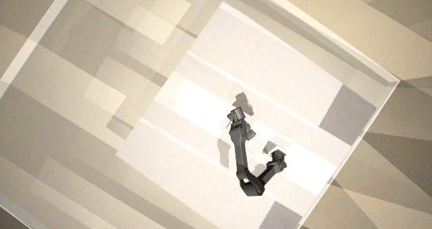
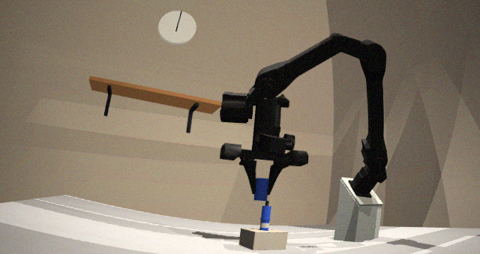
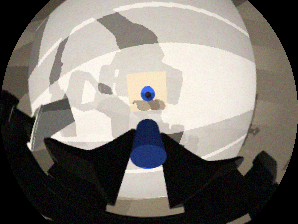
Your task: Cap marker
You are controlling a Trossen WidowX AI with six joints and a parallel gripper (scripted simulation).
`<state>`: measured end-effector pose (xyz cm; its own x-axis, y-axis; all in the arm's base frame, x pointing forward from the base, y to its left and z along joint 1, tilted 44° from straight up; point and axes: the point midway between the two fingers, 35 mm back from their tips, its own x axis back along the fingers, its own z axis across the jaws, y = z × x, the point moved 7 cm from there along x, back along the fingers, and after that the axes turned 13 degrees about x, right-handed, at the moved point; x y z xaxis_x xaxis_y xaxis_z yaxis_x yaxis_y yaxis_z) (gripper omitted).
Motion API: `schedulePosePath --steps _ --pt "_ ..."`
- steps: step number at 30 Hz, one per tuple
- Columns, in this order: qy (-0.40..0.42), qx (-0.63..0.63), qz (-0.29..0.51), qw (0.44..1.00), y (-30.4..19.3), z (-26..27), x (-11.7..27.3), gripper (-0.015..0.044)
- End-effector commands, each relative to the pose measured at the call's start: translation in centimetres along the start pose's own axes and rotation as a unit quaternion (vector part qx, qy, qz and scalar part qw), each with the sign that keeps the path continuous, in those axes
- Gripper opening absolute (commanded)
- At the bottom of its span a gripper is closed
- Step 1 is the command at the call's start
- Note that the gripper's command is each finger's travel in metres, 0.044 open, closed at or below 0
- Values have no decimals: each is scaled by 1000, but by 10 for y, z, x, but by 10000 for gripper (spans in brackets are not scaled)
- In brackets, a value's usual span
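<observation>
My gripper (image 2: 262,192) (image 3: 147,134) is shut on the dark blue cap (image 2: 261,189) (image 3: 148,145) and holds it upright. The blue marker (image 2: 265,213) (image 3: 147,93) stands upright in the beige holder block (image 2: 270,240) (image 3: 132,81), its dark tip pointing up. In the exterior view the cap is just above the tip and slightly to its left, with no clear overlap. In the wrist view the marker and block show ahead of the cap, not directly behind it. In the top view the arm hides the cap, marker and block.
The arm's grey base stand (image 2: 350,218) (image 3: 52,122) is on the white table (image 1: 270,53) (image 2: 37,224), right of the block in the exterior view. A brown shelf (image 2: 150,94) and a round clock (image 2: 177,27) are on the wall behind.
</observation>
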<state>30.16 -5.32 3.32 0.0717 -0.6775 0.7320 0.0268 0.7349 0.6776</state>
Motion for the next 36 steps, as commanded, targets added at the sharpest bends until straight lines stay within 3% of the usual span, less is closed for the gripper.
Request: schedulePosePath --steps 1,10,36 --pt "-2 1 -1 1000 15 -2 7 0" --pt "-2 1 -3 1000 41 -2 18 0" --pt "-2 1 -3 1000 41 -4 -18 0"
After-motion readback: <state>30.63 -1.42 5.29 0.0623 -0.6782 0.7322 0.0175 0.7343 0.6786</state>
